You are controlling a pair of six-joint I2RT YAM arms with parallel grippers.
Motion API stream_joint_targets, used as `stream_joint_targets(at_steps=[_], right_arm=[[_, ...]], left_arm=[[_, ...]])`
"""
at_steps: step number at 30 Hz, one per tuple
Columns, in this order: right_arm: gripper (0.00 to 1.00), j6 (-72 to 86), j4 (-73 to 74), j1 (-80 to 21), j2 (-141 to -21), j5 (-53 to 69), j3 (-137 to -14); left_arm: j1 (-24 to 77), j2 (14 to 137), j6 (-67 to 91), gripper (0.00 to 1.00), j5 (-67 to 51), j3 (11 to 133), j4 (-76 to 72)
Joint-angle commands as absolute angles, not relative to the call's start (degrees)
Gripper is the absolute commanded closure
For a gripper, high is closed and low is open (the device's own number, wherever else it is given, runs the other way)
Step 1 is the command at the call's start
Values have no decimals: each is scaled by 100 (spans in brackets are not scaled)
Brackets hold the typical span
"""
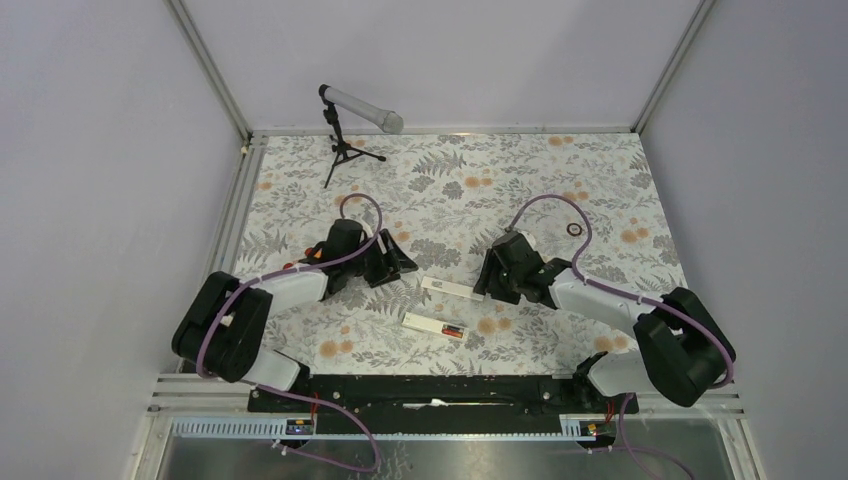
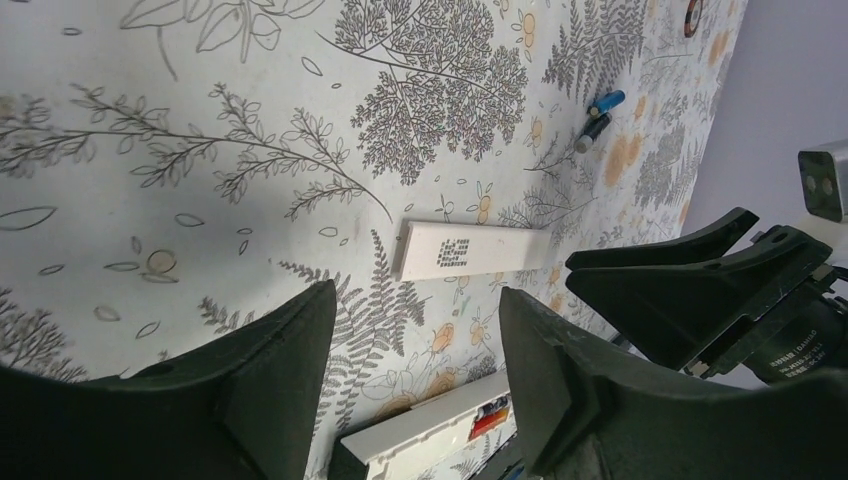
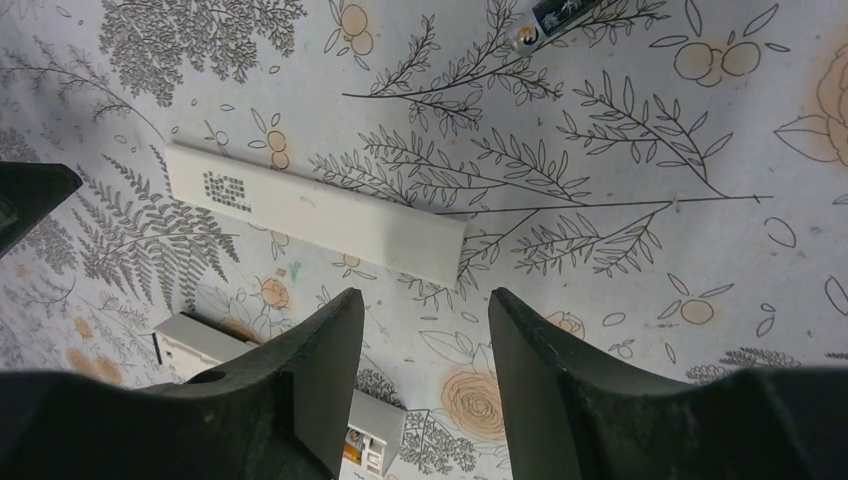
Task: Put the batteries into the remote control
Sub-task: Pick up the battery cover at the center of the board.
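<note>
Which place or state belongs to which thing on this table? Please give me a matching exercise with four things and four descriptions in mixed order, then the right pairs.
Things
1. microphone
2. dark ring
3. white cover
4. remote control

Descriptions
A. lies flat between the left gripper and the right gripper
B. stands on a tripod at the far edge
C. lies nearest the arm bases, compartment open
D. lies alone on the floral cloth, at the right

Pairs: 1-B, 2-D, 3-A, 4-C
</note>
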State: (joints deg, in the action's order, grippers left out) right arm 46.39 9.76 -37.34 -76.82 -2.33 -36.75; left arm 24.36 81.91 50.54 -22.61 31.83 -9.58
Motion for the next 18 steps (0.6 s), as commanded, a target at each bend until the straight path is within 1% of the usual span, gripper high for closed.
stream_joint_targets(at_steps=[1,7,13,18], right_arm=[[44,4678,642,-3672,-7953,-225,-3733],[46,4686,525,-3665,-8252,-289,-3726],[48,4651,456,-3665,-8491,-359,-3753],[49,4651,462,-3664,-8445,-525,-3689]], left_arm=[[2600,8533,5077,38,-2194,3547,-1456],[2801,8831,5256,41,-2048,3658,-1377],[3033,9136,5445,47,-1901,3630,-1927],[3173,9316,5415,49,-1626,3638,-2124]])
